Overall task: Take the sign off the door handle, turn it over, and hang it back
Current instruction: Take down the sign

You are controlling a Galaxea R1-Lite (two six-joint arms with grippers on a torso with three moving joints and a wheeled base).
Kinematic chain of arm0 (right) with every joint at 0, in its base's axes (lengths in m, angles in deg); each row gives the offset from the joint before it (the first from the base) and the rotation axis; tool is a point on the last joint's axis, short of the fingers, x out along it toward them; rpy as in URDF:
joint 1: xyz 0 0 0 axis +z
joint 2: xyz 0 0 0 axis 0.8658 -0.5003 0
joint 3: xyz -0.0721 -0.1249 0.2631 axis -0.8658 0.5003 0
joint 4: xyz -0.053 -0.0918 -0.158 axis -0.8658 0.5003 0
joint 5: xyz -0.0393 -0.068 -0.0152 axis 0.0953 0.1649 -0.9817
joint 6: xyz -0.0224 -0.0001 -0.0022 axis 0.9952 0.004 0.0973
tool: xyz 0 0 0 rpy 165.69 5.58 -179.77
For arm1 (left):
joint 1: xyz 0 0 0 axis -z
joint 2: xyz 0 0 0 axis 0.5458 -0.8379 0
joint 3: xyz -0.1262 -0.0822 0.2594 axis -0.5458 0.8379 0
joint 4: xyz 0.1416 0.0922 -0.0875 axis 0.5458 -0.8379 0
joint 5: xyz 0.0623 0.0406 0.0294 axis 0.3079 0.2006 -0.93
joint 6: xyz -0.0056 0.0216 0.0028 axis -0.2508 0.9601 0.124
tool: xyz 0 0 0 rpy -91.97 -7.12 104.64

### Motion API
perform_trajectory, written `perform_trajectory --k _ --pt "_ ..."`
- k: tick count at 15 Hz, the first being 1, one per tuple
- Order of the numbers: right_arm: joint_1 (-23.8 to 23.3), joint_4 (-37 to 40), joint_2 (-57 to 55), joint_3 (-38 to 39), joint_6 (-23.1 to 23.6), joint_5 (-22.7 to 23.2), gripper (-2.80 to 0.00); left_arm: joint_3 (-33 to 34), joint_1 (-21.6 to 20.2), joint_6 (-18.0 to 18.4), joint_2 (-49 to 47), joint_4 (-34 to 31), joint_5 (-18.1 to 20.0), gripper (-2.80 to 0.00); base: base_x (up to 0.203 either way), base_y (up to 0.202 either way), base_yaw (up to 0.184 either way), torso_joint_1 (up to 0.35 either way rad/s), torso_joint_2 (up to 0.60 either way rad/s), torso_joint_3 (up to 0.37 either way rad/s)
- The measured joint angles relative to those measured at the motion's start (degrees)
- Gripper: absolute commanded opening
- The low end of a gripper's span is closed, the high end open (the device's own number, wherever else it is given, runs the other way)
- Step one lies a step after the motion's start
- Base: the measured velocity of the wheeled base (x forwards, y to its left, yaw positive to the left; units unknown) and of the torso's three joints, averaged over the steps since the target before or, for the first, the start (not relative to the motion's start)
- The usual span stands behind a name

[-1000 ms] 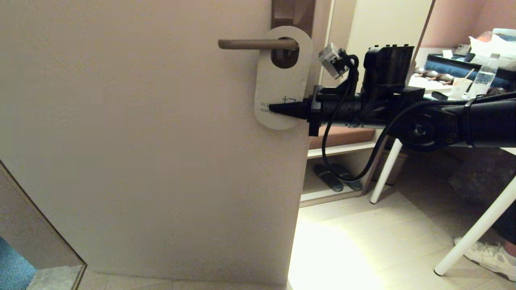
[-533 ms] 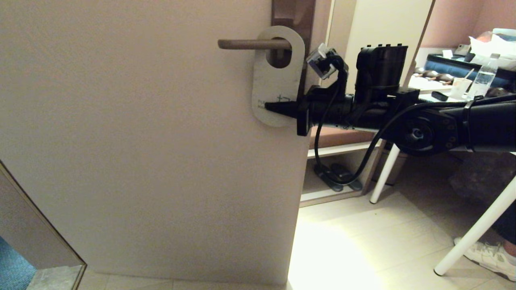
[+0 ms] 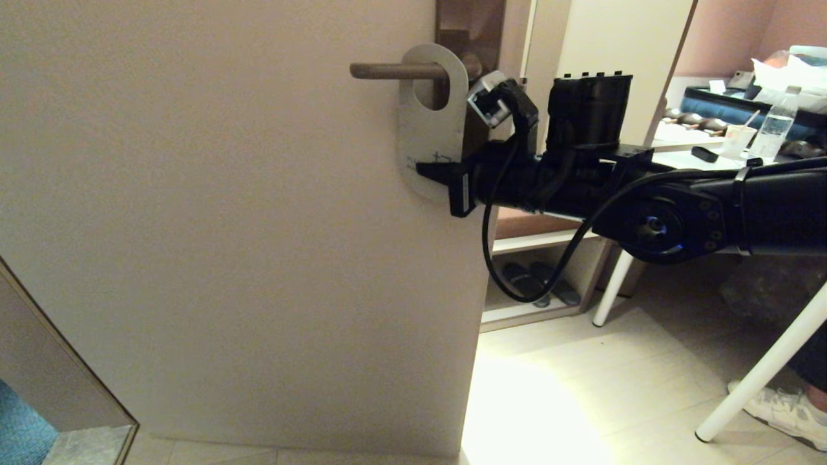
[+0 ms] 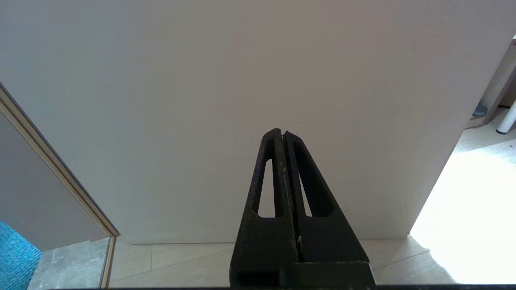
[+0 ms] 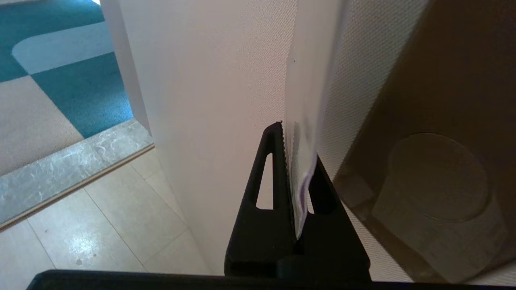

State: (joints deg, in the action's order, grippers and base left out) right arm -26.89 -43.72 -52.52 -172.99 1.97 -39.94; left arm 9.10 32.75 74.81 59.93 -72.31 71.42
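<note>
- Pale grey-white, the sign (image 3: 428, 139) hangs by its round hole on the door handle (image 3: 395, 70), partway along the lever.
- My right fingers (image 3: 431, 172) pinch its lower end, card clamped between them (image 5: 300, 189).
- My left fingers (image 4: 282, 139) are pressed together, empty, low before the door (image 3: 226, 226).

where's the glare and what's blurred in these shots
Head view: a blown-out bright patch on the floor beside the door. Left wrist view: the same white glare past the door edge; the left gripper is sharp. Right wrist view: the sign, pinched in the right gripper, is smeared and out of focus.
</note>
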Motion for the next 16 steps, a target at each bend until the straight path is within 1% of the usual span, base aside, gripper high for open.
perform_trajectory --k 2,5,7,9,10,12,13,16 --pt "1.2 0.0 0.0 -0.3 -1.3 -2.1 -2.8 0.0 0.0 0.0 0.0 0.0 0.0 -2.8 0.0 0.0 0.0 0.0 0.0 0.0" --pt "3.5 0.0 -0.4 -1.1 -4.7 -6.6 -2.8 0.0 0.0 0.0 0.0 0.0 0.0 -2.8 0.0 0.0 0.0 0.0 0.0 0.0" --pt "4.8 -0.3 -0.9 -1.9 -5.2 -8.1 -2.8 0.0 0.0 0.0 0.0 0.0 0.0 -2.8 0.0 0.0 0.0 0.0 0.0 0.0" --pt "6.0 -3.5 -1.7 -2.6 -6.5 -8.8 -2.8 0.0 0.0 0.0 0.0 0.0 0.0 -2.8 0.0 0.0 0.0 0.0 0.0 0.0" --pt "6.6 -5.1 -2.1 -2.8 -7.3 -9.9 -2.8 0.0 0.0 0.0 0.0 0.0 0.0 -2.8 0.0 0.0 0.0 0.0 0.0 0.0" --pt "7.8 -5.4 -2.9 -2.9 -8.1 -13.6 -2.8 0.0 0.0 0.0 0.0 0.0 0.0 -2.8 0.0 0.0 0.0 0.0 0.0 0.0" --pt "8.2 -5.4 -3.2 -2.9 -8.2 -14.7 -2.8 0.0 0.0 0.0 0.0 0.0 0.0 -2.8 0.0 0.0 0.0 0.0 0.0 0.0" --pt "8.8 -5.6 -3.7 -3.0 -8.2 -16.4 -2.8 0.0 0.0 0.0 0.0 0.0 0.0 -2.8 0.0 0.0 0.0 0.0 0.0 0.0"
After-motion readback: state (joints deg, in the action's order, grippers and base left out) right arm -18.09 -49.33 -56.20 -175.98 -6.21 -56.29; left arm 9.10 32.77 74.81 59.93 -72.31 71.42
